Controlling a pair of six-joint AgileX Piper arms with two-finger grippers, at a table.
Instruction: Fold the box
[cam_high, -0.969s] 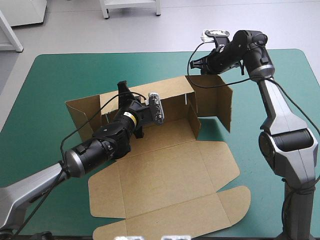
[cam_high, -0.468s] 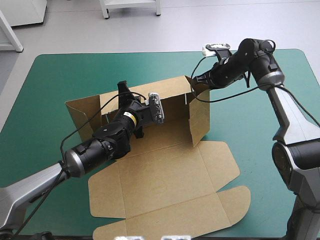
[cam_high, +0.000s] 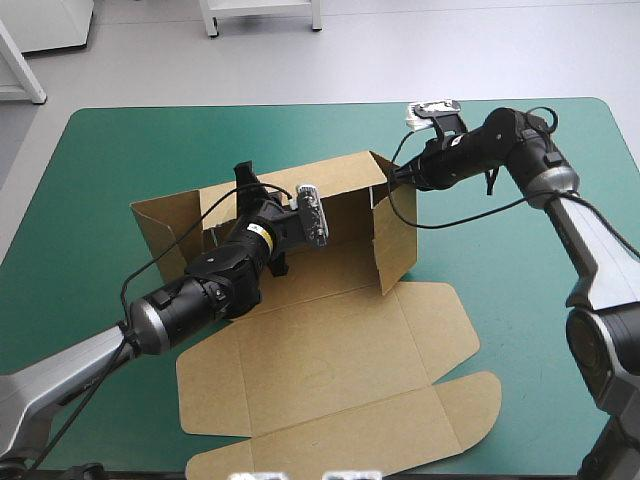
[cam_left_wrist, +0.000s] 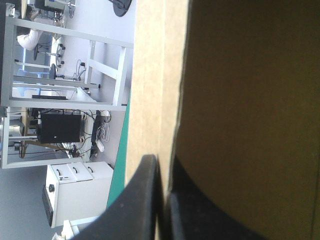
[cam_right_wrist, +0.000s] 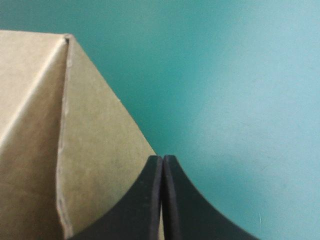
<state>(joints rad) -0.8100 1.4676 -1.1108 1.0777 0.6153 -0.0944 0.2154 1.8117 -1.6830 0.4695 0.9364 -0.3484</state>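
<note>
The brown box (cam_high: 330, 345) lies on the teal-green cover, with its lid panels flat toward the table's front. Its back wall (cam_high: 340, 190) and right side wall (cam_high: 398, 235) stand up. My left gripper (cam_high: 243, 176) reaches over the box floor and is shut on the back wall's top edge. In the left wrist view the board (cam_left_wrist: 240, 100) passes between the fingers of the left gripper (cam_left_wrist: 161, 162). My right gripper (cam_high: 392, 178) is shut at the back right corner, outside the box. Its tips (cam_right_wrist: 163, 159) rest against the side wall (cam_right_wrist: 95, 165).
The left side flap (cam_high: 160, 225) stands out at an angle from the back wall. Bare teal-green cover (cam_high: 520, 280) lies to the right of the box and along the far edge. The front lid flaps (cam_high: 460, 400) reach close to the table's front edge.
The right side flap, spread outward earlier, has swung in to stand square as the right wall. My right gripper followed it toward the corner. The left arm has held still.
</note>
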